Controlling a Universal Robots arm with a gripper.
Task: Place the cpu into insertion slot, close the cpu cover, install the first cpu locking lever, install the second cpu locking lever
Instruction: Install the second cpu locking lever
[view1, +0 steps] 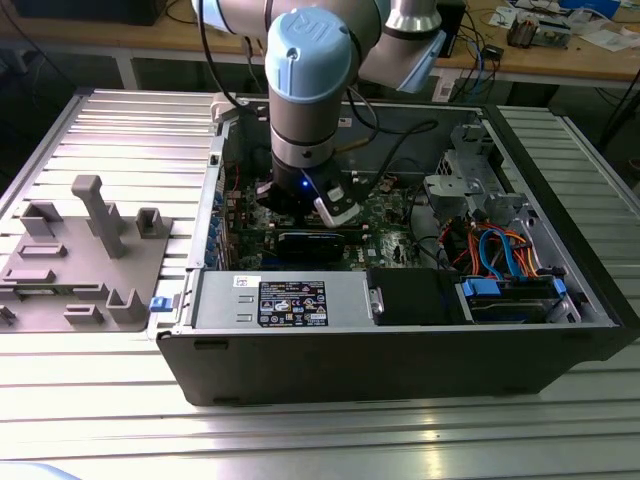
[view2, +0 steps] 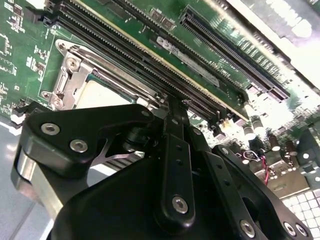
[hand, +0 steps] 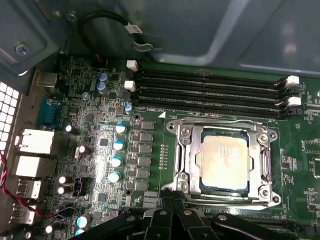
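CPU (hand: 223, 163): seated in insertion slot (hand: 187, 152), lower right of the first wrist view. CPU cover (hand: 220, 129): appeared lowered over the chip. Locking levers: latched or not, could not tell. Tool (hand: 172, 204): fingertips together, gripping nothing, just beside the socket's frame.

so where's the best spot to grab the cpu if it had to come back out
Probably by two opposite edges of the cpu, coming straight down from above. It lies flat in the slot, and the cover frames its rim, so only the top face is exposed.
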